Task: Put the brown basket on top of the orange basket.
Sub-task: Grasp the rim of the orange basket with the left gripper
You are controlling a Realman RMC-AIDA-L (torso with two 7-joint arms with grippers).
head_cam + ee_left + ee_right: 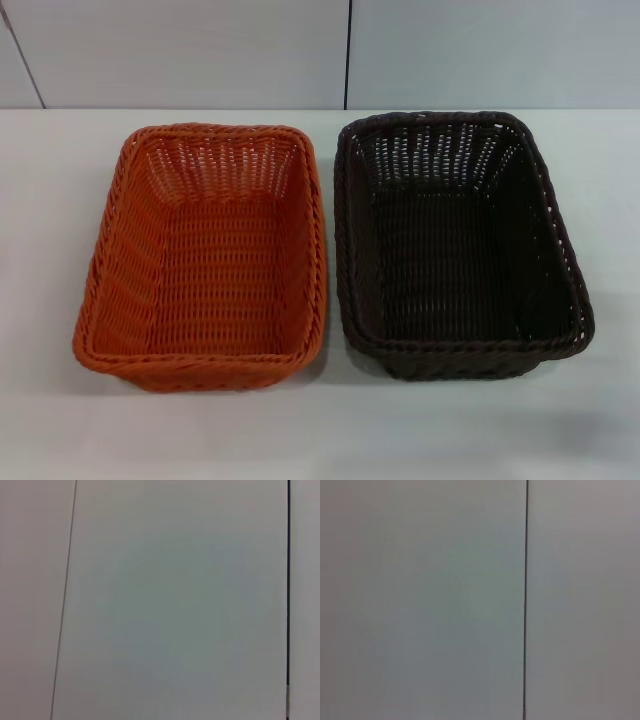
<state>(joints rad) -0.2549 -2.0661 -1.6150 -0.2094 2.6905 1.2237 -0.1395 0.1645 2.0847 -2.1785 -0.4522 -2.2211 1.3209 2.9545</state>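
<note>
Neither gripper shows in any view, so whether their fingers are spread or closed cannot be told; both wrist cameras face only a pale panelled wall [175, 605] with thin dark seams. On the white table [320, 430] the orange basket [120, 345] sits on the robot's left and the brown basket [565, 300] on its right, side by side, upright, long rims nearly touching, both empty, the brown one not stacked
</note>
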